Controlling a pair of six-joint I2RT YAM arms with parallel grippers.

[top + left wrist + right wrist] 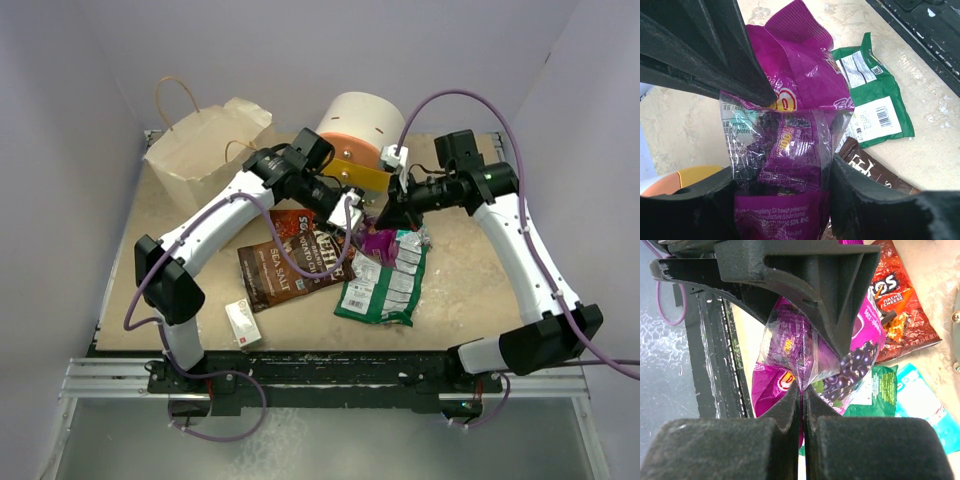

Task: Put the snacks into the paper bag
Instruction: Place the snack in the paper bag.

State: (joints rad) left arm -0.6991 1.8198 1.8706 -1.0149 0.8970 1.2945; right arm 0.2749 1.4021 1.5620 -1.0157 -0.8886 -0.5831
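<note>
A purple candy packet hangs above the table's middle, between both grippers. My right gripper is shut on its thin edge. My left gripper is closing its jaws on the packet's bulky body. Below lie a green bag with a white label, a dark brown bag and a red-brown chip bag. The cream paper bag lies at the back left, apart from both grippers.
A round white-orange-yellow drawer unit stands at the back centre, just behind the grippers. A small white box lies near the front edge. A teal packet lies beside the green bag.
</note>
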